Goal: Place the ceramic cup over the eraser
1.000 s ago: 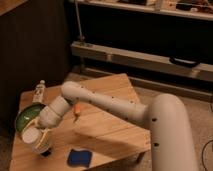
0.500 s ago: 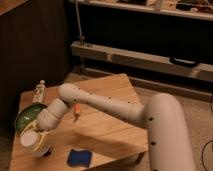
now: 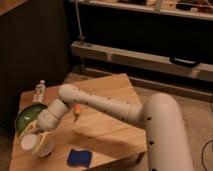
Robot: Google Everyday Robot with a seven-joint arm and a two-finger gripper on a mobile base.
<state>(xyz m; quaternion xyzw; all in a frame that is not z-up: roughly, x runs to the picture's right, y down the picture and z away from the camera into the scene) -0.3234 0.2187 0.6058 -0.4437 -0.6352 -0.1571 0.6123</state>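
The ceramic cup point(image 3: 36, 145) is a small white shape at the table's front left, just in front of the green bowl. My gripper point(image 3: 36, 133) hangs directly over it at the end of the white arm point(image 3: 100, 102), touching or nearly touching its upper part. Whether the cup is upright or tilted does not show. The eraser is hidden from view.
A green bowl point(image 3: 26, 119) sits at the left edge, behind the cup. A white bottle point(image 3: 39, 92) stands at the back left. A flat blue pad point(image 3: 79, 158) lies near the front edge. A small orange item point(image 3: 76, 110) lies mid-table. The wooden table point(image 3: 107, 132) drops off at right.
My gripper and the cup have shifted slightly toward the front left of the table. The other objects have not moved.
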